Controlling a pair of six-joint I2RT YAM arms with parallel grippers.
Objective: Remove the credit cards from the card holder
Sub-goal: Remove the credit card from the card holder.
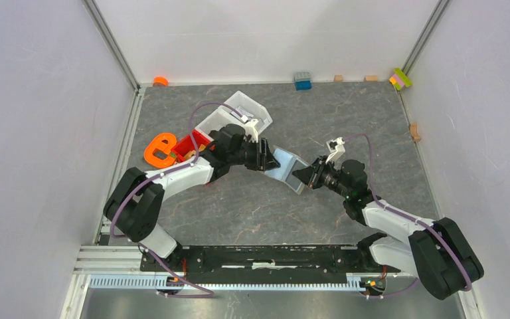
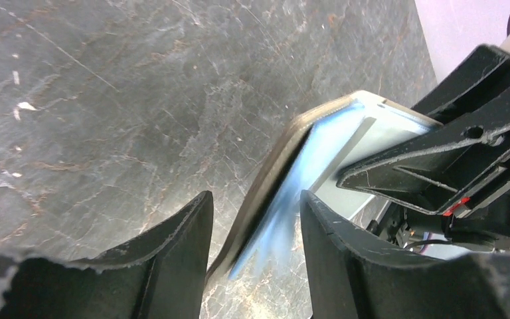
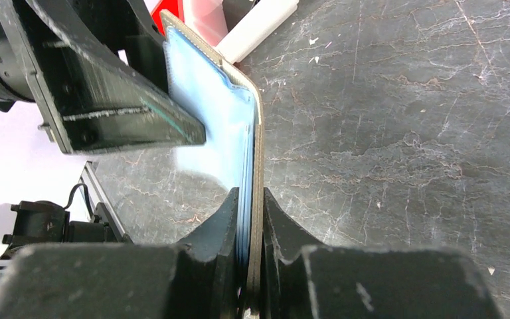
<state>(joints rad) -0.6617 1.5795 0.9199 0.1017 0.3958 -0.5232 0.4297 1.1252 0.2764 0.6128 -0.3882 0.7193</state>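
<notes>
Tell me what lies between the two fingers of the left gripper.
The card holder, with a pale blue inner lining; the left wrist view shows it.

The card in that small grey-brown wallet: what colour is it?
I can't tell; the wallet's pale blue lining shows best in the right wrist view.
</notes>
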